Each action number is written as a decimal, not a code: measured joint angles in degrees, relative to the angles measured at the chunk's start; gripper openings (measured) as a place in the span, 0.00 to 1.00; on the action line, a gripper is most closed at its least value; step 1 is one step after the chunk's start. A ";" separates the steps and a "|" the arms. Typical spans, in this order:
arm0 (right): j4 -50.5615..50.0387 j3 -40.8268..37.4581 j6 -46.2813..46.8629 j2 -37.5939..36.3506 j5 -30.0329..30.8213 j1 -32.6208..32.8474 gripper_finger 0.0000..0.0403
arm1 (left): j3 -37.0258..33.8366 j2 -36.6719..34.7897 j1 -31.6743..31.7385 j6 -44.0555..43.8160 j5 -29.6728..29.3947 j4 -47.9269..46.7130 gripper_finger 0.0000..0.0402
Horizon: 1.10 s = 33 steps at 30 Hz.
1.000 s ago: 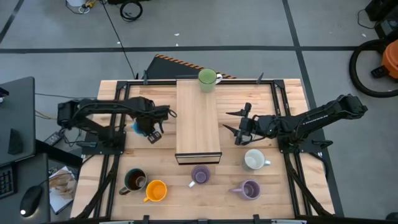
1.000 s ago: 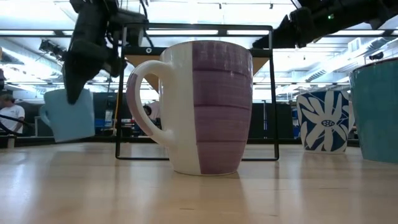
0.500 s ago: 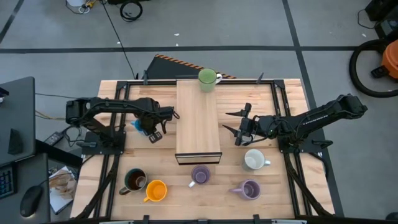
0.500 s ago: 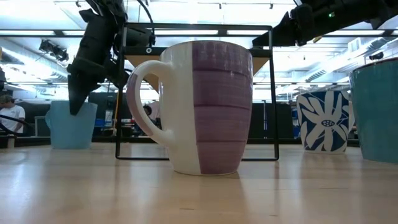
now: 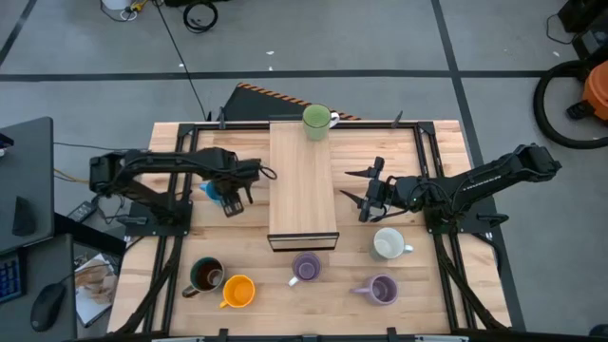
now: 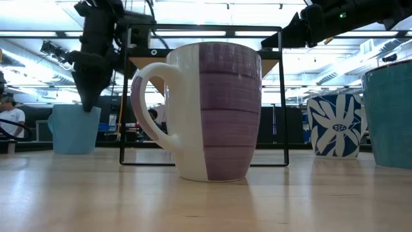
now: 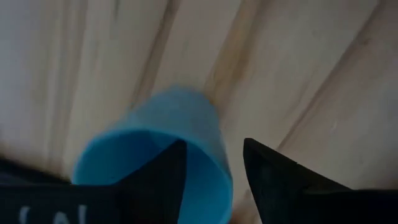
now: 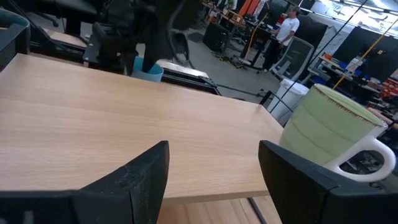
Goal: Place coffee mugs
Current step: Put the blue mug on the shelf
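under left tool (image 5: 231, 196), blue mug (image 5: 211, 191) half hidden, fingers apart; right tool (image 5: 365, 195) open.

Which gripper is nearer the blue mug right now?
Left. The left gripper hangs right over the blue mug; the right gripper waits across the wooden platform.

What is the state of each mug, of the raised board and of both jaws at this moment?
blue mug: upright on the table, released.
left gripper: jaws open, straddling the blue mug's rim.
right gripper: jaws open, empty, beside the board.
green mug: upright on the raised board.
white mug: upright on the table.
two lavender mugs: upright.
orange mug: upright.
dark brown mug: upright.
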 joint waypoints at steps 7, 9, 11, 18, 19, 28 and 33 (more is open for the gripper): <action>0.25 0.02 0.47 -0.02 1.19 0.00 0.63 | -6.62 -10.16 -2.70 3.74 -1.41 3.92 0.41; 0.39 0.02 0.45 -0.02 1.26 0.00 0.63 | -7.64 -12.90 -3.67 4.63 -2.25 4.08 0.41; 0.72 0.02 0.47 -0.02 1.26 0.00 0.63 | -8.64 -15.42 -4.77 6.76 -3.46 3.21 0.41; 0.90 0.02 0.88 -0.02 1.25 0.00 0.63 | -11.76 -18.29 -7.27 11.09 -4.38 3.78 0.41; 0.95 0.02 0.93 -0.02 1.26 0.00 0.63 | -11.76 -18.29 -7.34 11.13 -4.37 3.94 0.41; 1.62 0.02 1.04 0.00 0.83 0.02 0.63 | -11.72 -17.30 -7.51 11.11 -4.21 3.87 0.41; 1.68 0.02 1.04 0.00 0.77 0.01 0.63 | -11.72 -14.40 -7.47 11.16 -3.30 3.79 0.37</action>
